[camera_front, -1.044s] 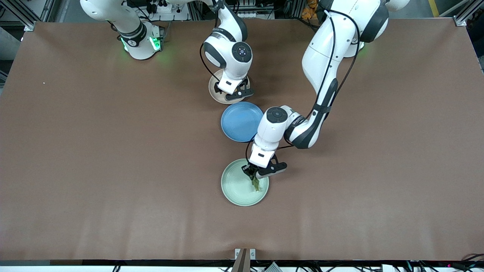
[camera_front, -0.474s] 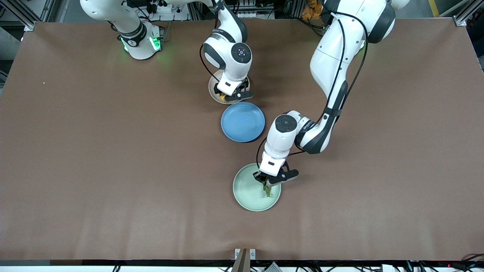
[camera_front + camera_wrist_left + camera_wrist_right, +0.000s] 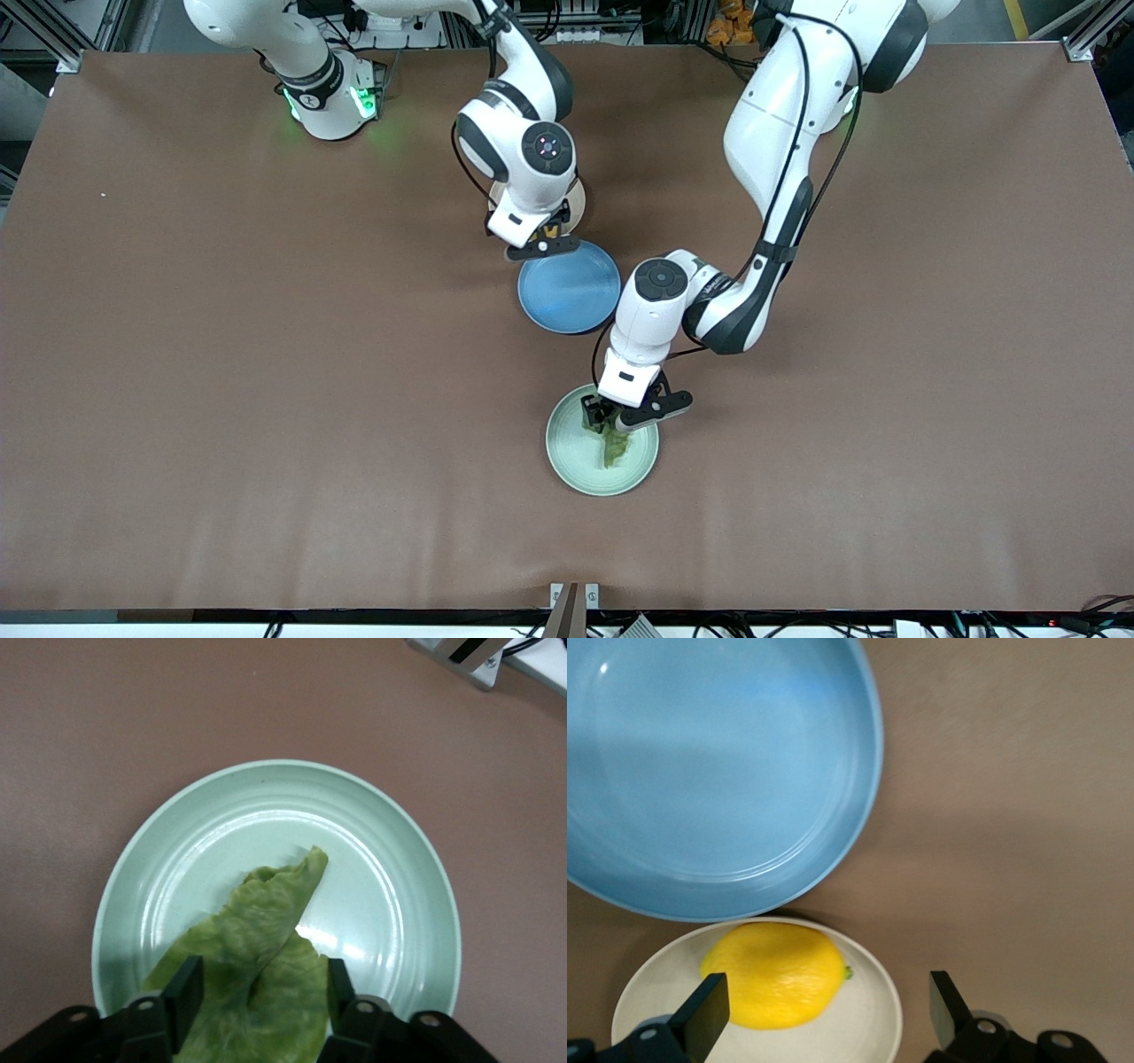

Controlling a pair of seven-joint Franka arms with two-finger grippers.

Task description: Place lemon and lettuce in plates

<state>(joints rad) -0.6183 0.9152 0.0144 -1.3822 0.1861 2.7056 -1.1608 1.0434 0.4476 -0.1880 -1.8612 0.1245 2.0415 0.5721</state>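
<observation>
The lettuce (image 3: 266,930) lies flat in the pale mint green plate (image 3: 399,886), which sits nearest the front camera (image 3: 571,456). My left gripper (image 3: 259,988) hovers low over that plate (image 3: 608,419), open, one finger on each side of the leaf (image 3: 614,448). The lemon (image 3: 775,974) rests in the beige-pink plate (image 3: 873,1028). My right gripper (image 3: 826,992) is open just above it, fingers wide apart, not gripping it. In the front view the right gripper (image 3: 540,241) is over the beige-pink plate's (image 3: 578,206) rim beside the blue plate, and its hand hides most of that plate.
An empty blue plate (image 3: 569,288) sits between the two task plates and fills much of the right wrist view (image 3: 718,771). The left arm's wrist hangs over the table beside the blue plate. Bare brown table lies all around.
The mint plate slid toward the left arm's end. The left gripper opened and the lettuce now lies spread in the mint plate. The right gripper lifted toward the blue plate, leaving the lemon in the beige-pink plate.
</observation>
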